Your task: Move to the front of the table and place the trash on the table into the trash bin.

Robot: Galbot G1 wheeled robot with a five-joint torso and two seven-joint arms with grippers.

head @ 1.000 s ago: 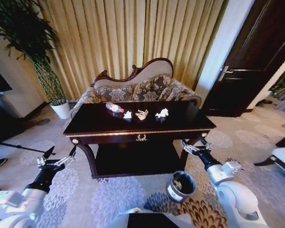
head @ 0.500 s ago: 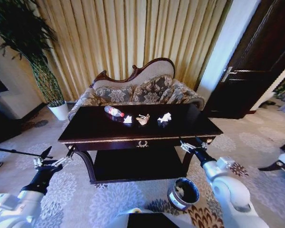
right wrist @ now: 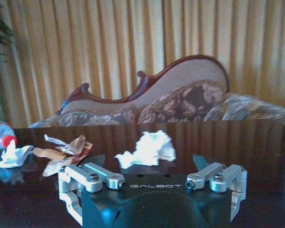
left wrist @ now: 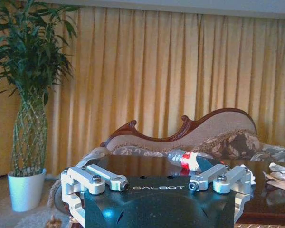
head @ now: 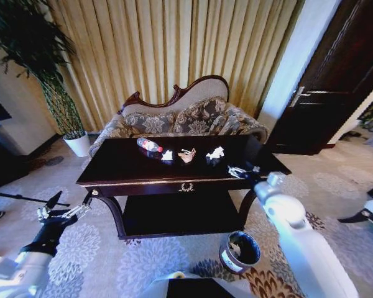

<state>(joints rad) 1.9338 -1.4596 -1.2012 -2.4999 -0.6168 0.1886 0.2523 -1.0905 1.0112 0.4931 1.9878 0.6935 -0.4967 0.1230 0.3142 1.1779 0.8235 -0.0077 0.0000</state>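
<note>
Right arm raised and extended forward, its white forearm rising from the lower right of the head view; the right gripper (head: 241,171) is held level at the arm's far end, fingers spread apart, as the right wrist view (right wrist: 149,164) confirms. Left arm held low at the robot's left side, forearm angled forward and slightly upward. The left gripper (head: 67,205) points ahead with its fingers parted, the same spread appearing in the left wrist view (left wrist: 154,173).

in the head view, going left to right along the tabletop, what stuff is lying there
bottle → small white paper scrap → brownish crumpled scrap → larger white crumpled paper → right gripper, open over the table
</note>
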